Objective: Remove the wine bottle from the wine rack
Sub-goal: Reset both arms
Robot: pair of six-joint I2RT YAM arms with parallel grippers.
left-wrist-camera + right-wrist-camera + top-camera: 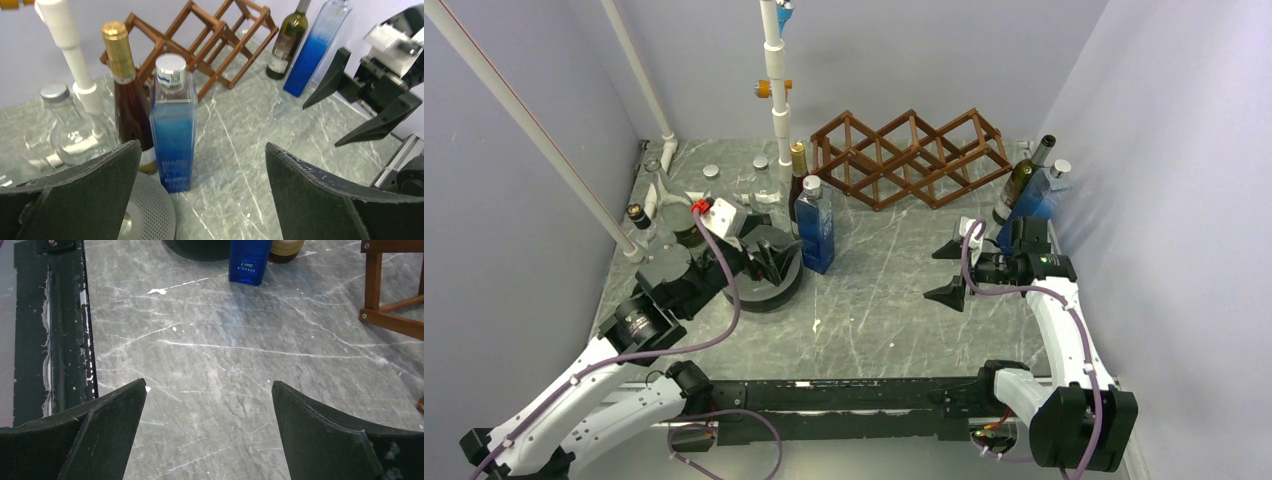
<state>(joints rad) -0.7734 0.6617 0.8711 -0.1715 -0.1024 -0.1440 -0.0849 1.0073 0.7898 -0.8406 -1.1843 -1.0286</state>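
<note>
The grey marble table carries the wine rack at its back, a brown lattice whose long axis runs left to right along the far wall, its diamond cells opening toward the arms. As far as the top and left wrist views show, every cell is bare; no bottle lies in the rack. The rack sits beyond both grippers. The right gripper is nearer its right end, and the left gripper looks toward its left end across a cluster of standing bottles. Both grippers have their fingers spread wide and hold nothing; the right wrist view shows only bare tabletop between its fingers. Two wine bottles stand upright on the table, well apart from each other. A green wine bottle stands by the right wall, just behind the right gripper and beside a tall blue bottle. A gold-capped wine bottle stands just left of the rack, behind a square blue bottle. Judging from this, the wine bottle is already off the rack, though I cannot tell which of the two is meant.
</note>
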